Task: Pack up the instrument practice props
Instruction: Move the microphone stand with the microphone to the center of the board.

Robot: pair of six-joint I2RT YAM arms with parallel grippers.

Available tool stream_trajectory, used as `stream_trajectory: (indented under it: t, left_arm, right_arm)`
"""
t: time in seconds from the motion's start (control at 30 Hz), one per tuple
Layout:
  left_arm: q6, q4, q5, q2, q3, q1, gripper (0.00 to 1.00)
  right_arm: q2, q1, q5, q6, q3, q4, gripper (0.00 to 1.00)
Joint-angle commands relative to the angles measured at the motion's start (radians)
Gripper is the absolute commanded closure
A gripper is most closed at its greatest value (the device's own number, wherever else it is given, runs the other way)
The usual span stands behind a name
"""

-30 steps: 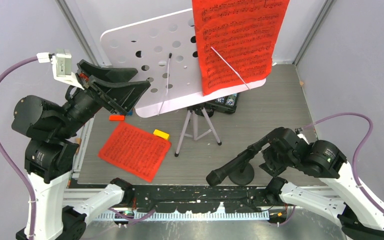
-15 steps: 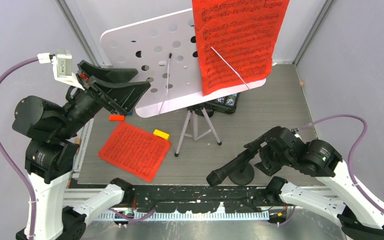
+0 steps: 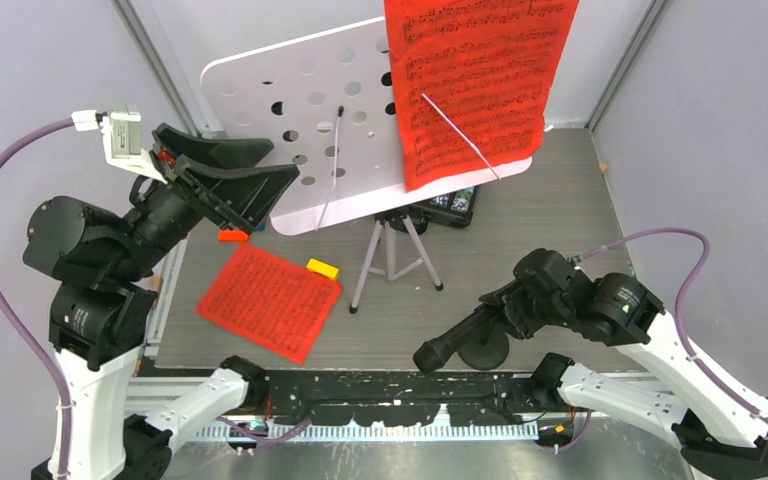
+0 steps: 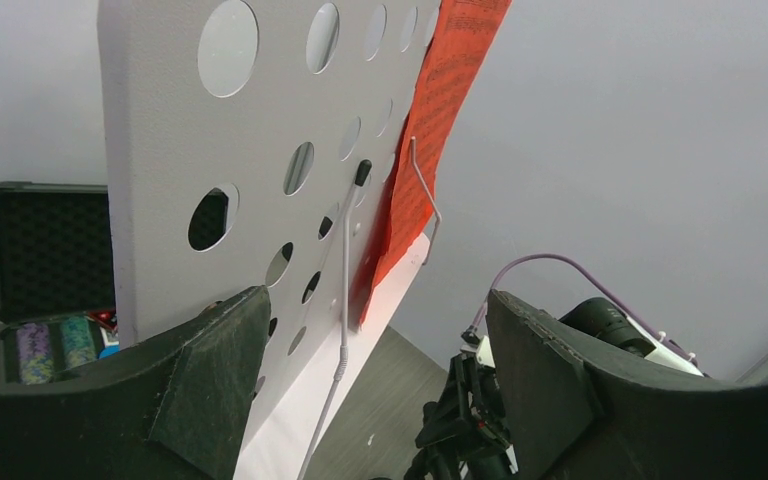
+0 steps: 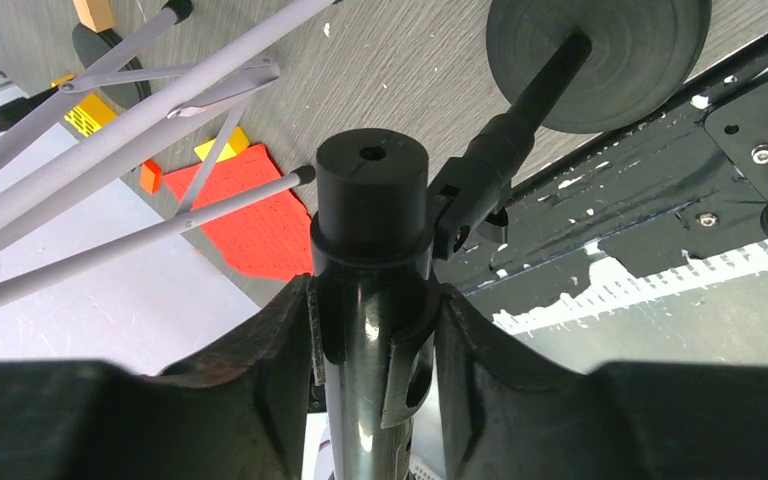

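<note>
Right gripper [image 3: 493, 318] is pinched on the microphone [image 3: 448, 346]; the wrist view shows both fingers [image 5: 260, 340] pressed against the black barrel [image 5: 372, 200].

The mic's long axis is tilted. In the overhead view it runs from the gripper down-left toward the near edge, head end away from the wrist. Its round base [image 3: 485, 350] appears to sit on the bench [image 3: 540, 210], just beside the right arm, so the right arm is nearer.

Left gripper [image 3: 260, 170] is spread wide and holds nothing, raised close to the lower left edge of the music rack [image 3: 290, 110].

One red sheet [image 3: 475, 80] is on the rack and another [image 3: 270, 300] lies flat on the bench.

Writing: printed staves only. I can read no brand or words.
</note>
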Motion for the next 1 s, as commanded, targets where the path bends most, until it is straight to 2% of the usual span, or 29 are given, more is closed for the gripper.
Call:
stream_trajectory:
  t: [0.0,0.03,0.1,0.17,0.43,0.57,0.67,0.83,0.97]
  left_arm:
    - [0.014,0.047,-0.006,-0.012,0.001,0.0,0.18]
    - [0.013,0.048,-0.005,-0.013,0.003,0.0,0.18]
    - [0.013,0.051,0.002,-0.013,0.01,0.0,0.18]
    - [0.013,0.054,0.009,-0.013,0.022,-0.001,0.18]
    - [0.006,0.051,0.004,-0.009,0.038,0.0,0.17]
    - [-0.003,0.052,0.005,-0.007,0.044,0.0,0.17]
    - [-0.009,0.051,0.003,-0.008,0.048,0.0,0.17]
    - [-0.011,0.037,-0.001,-0.01,0.067,0.0,0.17]
    - [-0.005,0.021,-0.008,-0.007,0.076,0.0,0.17]
  right_arm:
    - [-0.023,-0.004,0.037,0.034,-0.012,0.019,0.73]
    - [-0.025,-0.003,0.043,0.036,-0.018,0.019,0.82]
    - [-0.03,-0.004,0.068,0.04,-0.02,0.021,0.93]
    - [-0.034,-0.005,0.114,0.043,-0.012,0.028,0.99]
    - [-0.038,-0.032,0.43,0.034,0.038,0.093,1.0]
    - [-0.01,-0.097,0.496,-0.059,0.05,0.185,1.0]
    - [0.042,-0.237,0.405,-0.138,0.039,0.279,1.0]
    - [0.12,-0.478,0.142,-0.264,0.005,0.478,1.0]
    - [0.198,-0.75,-0.054,-0.343,0.042,0.556,1.0]
